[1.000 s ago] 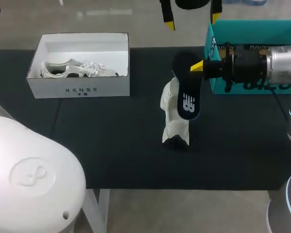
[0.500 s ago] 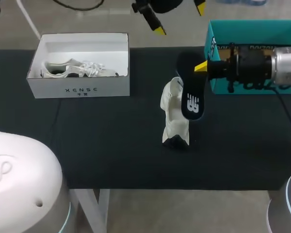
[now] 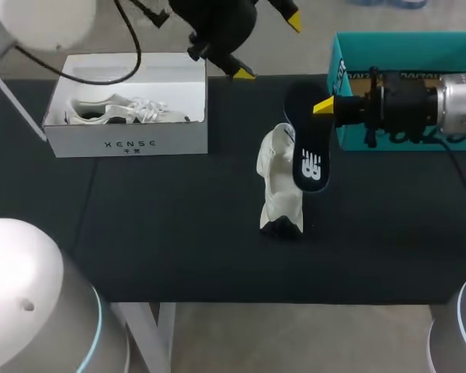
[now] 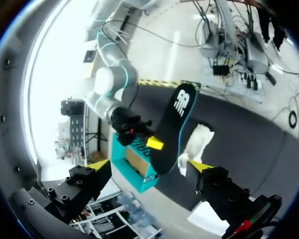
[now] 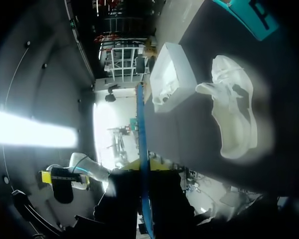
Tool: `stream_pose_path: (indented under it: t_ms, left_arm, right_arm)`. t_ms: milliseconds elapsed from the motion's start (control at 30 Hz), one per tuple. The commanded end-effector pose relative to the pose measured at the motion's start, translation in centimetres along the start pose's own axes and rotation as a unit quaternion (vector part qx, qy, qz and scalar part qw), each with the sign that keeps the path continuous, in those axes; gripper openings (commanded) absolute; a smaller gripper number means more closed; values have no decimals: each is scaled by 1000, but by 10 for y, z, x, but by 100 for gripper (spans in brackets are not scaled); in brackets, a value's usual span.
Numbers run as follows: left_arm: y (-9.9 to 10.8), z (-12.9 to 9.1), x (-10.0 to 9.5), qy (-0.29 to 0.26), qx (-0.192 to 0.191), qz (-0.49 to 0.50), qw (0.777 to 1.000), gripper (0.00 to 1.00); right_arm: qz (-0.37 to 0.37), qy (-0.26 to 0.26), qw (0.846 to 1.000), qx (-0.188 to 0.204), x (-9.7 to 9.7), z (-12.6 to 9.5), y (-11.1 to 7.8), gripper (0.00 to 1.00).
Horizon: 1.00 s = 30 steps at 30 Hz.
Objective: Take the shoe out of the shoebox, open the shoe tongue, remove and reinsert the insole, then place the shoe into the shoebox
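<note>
A white shoe (image 3: 278, 186) lies on the black table (image 3: 179, 233), toe toward the far edge. My right gripper (image 3: 325, 106) is shut on the top end of a dark blue insole (image 3: 309, 151), which hangs just right of the shoe. In the right wrist view the insole (image 5: 142, 144) shows edge-on between the fingers of the right gripper (image 5: 142, 167), with the shoe (image 5: 234, 119) beyond it. My left gripper (image 3: 268, 47) hovers open above the table's far edge. In its own view the left gripper (image 4: 149, 165) frames the insole (image 4: 174, 124) and shoe (image 4: 197, 144) from a distance.
A white shoebox (image 3: 124, 140) at the far left holds another white shoe (image 3: 124, 110). A teal shoebox (image 3: 349, 47) stands at the far right, behind my right arm. Black tabletop stretches in front of the shoe.
My left gripper has swung leftward along the far edge and turned. The right gripper has held the insole almost still. The shoe has stayed put.
</note>
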State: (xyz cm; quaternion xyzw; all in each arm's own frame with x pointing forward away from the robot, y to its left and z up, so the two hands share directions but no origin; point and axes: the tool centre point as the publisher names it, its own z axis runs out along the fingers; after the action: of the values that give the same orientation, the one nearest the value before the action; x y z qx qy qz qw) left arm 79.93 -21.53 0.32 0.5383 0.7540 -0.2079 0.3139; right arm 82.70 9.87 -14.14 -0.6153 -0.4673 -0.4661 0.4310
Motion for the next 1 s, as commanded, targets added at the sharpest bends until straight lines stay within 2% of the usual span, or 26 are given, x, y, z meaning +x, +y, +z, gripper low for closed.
stream_pose_path:
  t_ms: [33,233,300,367,500,800,1000]
  left_arm:
    - [-4,0,7,-167,-4,0,986,100]
    - [-4,0,7,-167,-4,0,986,100]
    - [-4,0,7,-167,-4,0,986,100]
    - [-4,0,7,-167,-4,0,986,100]
    - [-6,10,21,-229,34,10,973,100]
    - [-2,18,19,-353,48,60,932,100]
    - [2,39,11,-362,26,90,927,100]
  right_arm:
    - [2,-1,1000,-2,-1,0,-3,0]
    - [7,1,1000,-5,-3,-1,-3,0]
    - [10,13,1000,-3,-2,0,-4,0]
    - [21,48,999,12,3,0,-6,0]
    - [29,79,996,31,13,-5,-11,0]
    - [15,113,992,54,43,-15,-15,0]
    - [-1,124,990,61,59,-12,-20,0]
